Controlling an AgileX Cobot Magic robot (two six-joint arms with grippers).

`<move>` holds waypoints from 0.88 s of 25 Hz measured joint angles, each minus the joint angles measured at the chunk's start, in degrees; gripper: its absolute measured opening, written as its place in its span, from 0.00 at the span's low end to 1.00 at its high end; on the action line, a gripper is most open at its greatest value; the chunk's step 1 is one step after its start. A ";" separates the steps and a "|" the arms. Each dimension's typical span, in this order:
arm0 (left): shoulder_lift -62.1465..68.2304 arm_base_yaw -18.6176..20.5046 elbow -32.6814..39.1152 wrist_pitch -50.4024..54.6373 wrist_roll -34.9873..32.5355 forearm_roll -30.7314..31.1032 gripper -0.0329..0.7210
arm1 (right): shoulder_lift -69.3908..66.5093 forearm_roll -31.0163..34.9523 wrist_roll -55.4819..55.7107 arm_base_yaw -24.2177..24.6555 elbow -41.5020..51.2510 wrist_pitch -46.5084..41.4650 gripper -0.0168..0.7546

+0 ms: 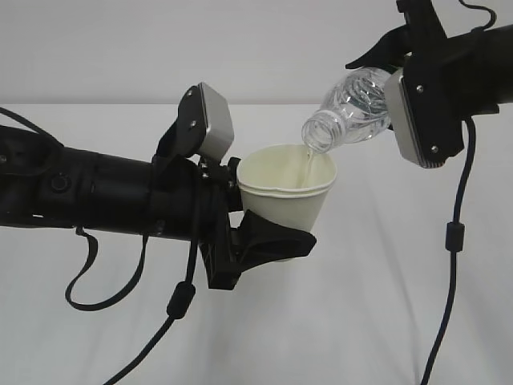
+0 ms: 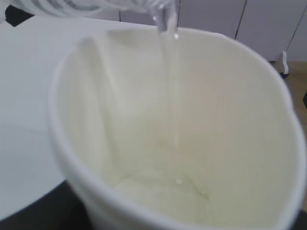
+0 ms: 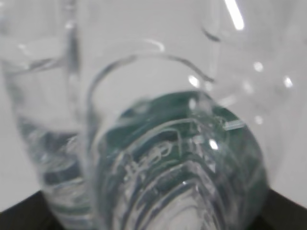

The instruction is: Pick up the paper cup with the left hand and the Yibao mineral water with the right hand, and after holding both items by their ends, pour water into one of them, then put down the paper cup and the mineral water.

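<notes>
The cream-white paper cup (image 1: 287,188) hangs upright above the table, its lower part clamped in my left gripper (image 1: 260,237). Over its far rim, the clear Yibao mineral water bottle (image 1: 349,108) is tipped neck-down to the left, held at its base end by my right gripper (image 1: 393,88), whose fingers are mostly hidden behind the grey box. A thin stream of water (image 2: 169,81) falls from the bottle mouth into the cup (image 2: 192,143), and a shallow pool lies at the bottom. The bottle's ribbed body and green label (image 3: 182,158) fill the right wrist view.
A white table (image 1: 385,305) spreads below both arms, with a pale wall behind. Black cables (image 1: 453,241) dangle from each wrist toward the table. White cabinet doors (image 2: 268,24) show beyond the cup in the left wrist view.
</notes>
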State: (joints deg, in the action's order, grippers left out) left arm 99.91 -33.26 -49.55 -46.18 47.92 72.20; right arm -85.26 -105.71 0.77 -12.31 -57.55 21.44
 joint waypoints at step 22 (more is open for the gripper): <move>0.00 0.00 0.00 0.03 0.00 1.59 0.62 | 0.00 0.00 0.00 0.00 0.00 -0.10 0.66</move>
State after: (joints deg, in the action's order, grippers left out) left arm 99.91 -33.26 -49.55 -46.14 47.92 73.79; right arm -85.26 -105.71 0.77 -12.31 -57.55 21.34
